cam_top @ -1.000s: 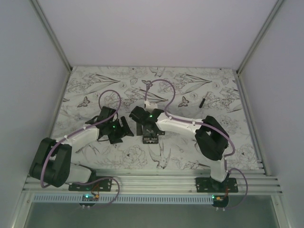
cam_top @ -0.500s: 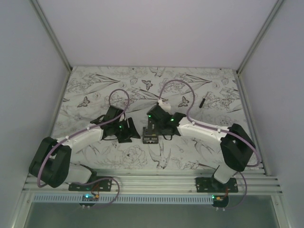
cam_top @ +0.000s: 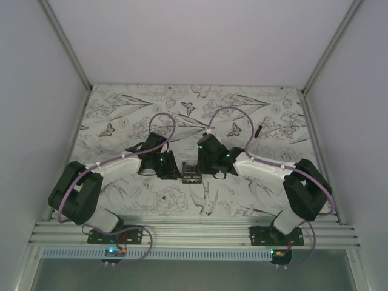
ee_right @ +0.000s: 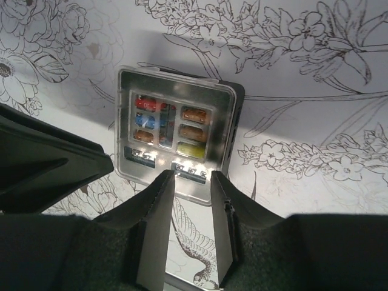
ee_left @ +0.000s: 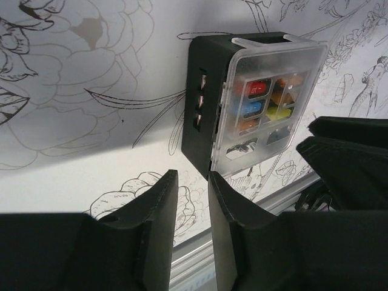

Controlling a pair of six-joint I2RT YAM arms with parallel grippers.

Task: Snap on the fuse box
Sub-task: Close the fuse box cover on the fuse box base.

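On the floral table (cam_top: pixel 121 109), the fuse box (cam_top: pixel 191 173) lies between both arms' narrowly parted, empty jaws.

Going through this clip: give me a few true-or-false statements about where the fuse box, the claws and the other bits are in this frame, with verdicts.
1. The fuse box lies on the table between the two claws. True.
2. The left claw is clamped on the fuse box. False: nothing sits between its fingers, and the box lies just beyond the fingertips.
3. A clear lid covers coloured fuses. True.
4. The thin black stick touches the fuse box. False: it lies well apart, toward the far right of the table.
5. The right claw points away from the box. False: its fingertips are at the edge of the lid.
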